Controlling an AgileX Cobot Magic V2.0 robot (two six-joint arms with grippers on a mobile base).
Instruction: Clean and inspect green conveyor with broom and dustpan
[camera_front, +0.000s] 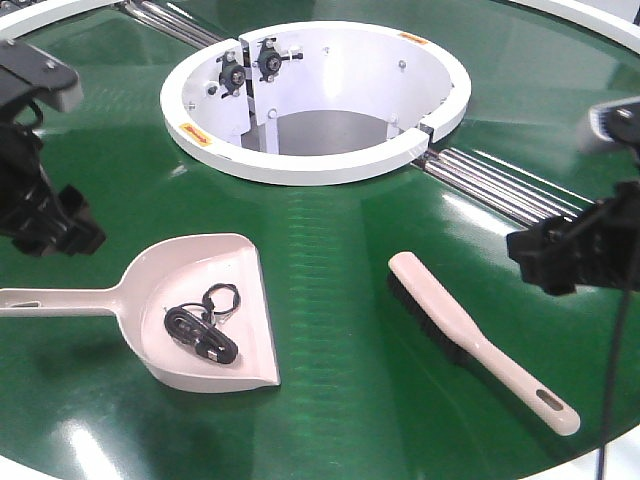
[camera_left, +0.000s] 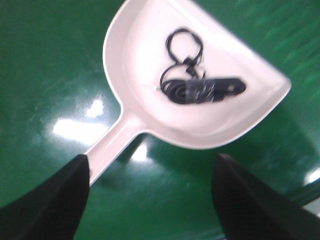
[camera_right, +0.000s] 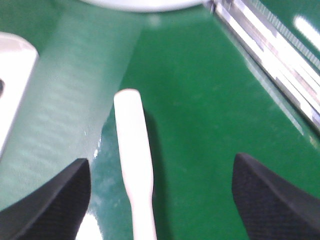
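The pale dustpan (camera_front: 215, 290) lies flat on the green conveyor (camera_front: 340, 260), handle pointing left, with a coiled black cable (camera_front: 200, 335) inside it. My left gripper (camera_front: 60, 225) hovers above the handle; in the left wrist view it (camera_left: 152, 195) is open, the dustpan (camera_left: 150, 55) ahead and its handle running down beside the left finger (camera_left: 50, 200). The broom (camera_front: 470, 335) lies diagonally at the right, bristles down. My right gripper (camera_front: 545, 255) hangs beyond its right side; in the right wrist view it (camera_right: 160, 200) is open, straddling the broom (camera_right: 134, 145) without touching it.
The white ring-shaped hub (camera_front: 300, 165) stands at the back centre, open in the middle. Silver rails (camera_front: 500, 185) run from it toward the right, also seen in the right wrist view as rails (camera_right: 280, 60). The belt's front edge curves along the bottom of the front view.
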